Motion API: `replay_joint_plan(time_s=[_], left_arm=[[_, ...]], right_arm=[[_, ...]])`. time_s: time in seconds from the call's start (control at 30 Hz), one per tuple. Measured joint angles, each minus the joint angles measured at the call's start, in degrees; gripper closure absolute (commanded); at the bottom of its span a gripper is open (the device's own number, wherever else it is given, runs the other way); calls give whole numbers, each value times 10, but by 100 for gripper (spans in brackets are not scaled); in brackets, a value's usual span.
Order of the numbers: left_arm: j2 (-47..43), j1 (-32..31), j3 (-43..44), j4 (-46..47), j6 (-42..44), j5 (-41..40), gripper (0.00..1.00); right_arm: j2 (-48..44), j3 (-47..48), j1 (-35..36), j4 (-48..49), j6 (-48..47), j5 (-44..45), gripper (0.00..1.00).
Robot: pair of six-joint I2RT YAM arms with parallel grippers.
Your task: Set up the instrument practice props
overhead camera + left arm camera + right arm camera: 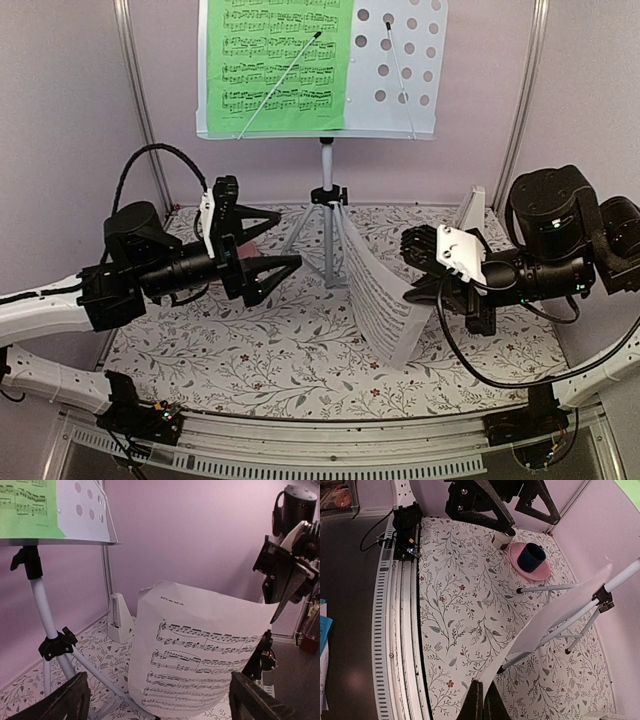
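Two sheets: the green sheet (pixel 278 65) lies flat on the left half of the music stand (pixel 327 210) desk; the white sheet (pixel 380 300) hangs curled at table level, just right of the stand's pole.
Right claw (pixel 428 293): clenched on the white sheet's right edge. In its wrist view the paper runs from our pinched fingertips toward the stand's legs.
Left claw (pixel 288 240): released, jaws spread wide, nothing between them. It hovers left of the pole.
Sheet against claws: the printed face bows toward the left claw, near it but apart. Only the right claw touches the paper. We cannot tell whether the lower corner rests on the table (pixel 250 350).
Step in hand, as we judge it: raise the white sheet to the bare, hole-punched right half of the desk, beside the green one.
Doing it well: we should lift clear of the pole and legs and square the bottom edge onto the ledge. We then slip the sheet behind the retainer wire (pixel 398 75) without nudging the green sheet. The free left claw could steady the loose, curling edge.
Metronome (pixel 472 210): upright at the back right, behind the white sheet.
Risk: limp paper may fold or catch on the desk's edge.
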Motion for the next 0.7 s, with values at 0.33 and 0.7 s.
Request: replay_joint_plan(time_s=[0.33,0.7], left_arm=[[14,67,-68,24,46,152,2],[70,64,-70,133,59,265,52]], right_arm=[[-12,54,0,-57,-41,19,100],[-28,56,-27,-10,-58,39,100]])
